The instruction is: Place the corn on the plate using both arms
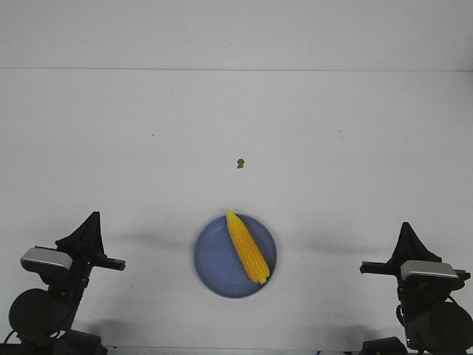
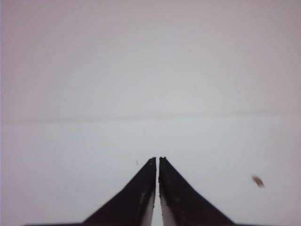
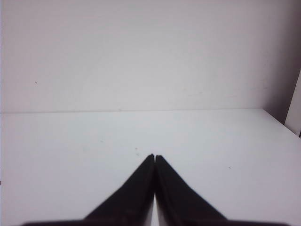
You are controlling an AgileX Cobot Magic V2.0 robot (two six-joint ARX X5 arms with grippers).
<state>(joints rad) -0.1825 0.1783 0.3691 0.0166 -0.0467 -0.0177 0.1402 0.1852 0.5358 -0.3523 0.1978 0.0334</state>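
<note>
A yellow corn cob [image 1: 247, 246] lies diagonally on the round blue plate [image 1: 213, 260] near the front middle of the table, its pointed end toward the far rim. My left gripper [image 1: 93, 217] is at the front left, well apart from the plate, shut with nothing in it. My right gripper [image 1: 406, 225] is at the front right, likewise shut and empty. In the left wrist view the left gripper [image 2: 157, 158] shows only a hairline gap between its black fingers. In the right wrist view the right gripper [image 3: 154, 156] has its tips touching. Neither wrist view shows corn or plate.
A tiny brown speck [image 1: 240, 163] lies on the white table beyond the plate, also seen as the speck [image 2: 257, 181] in the left wrist view. The table's far edge [image 1: 236, 70] meets a white wall. A dark edge [image 3: 292, 101] shows at the side of the right wrist view.
</note>
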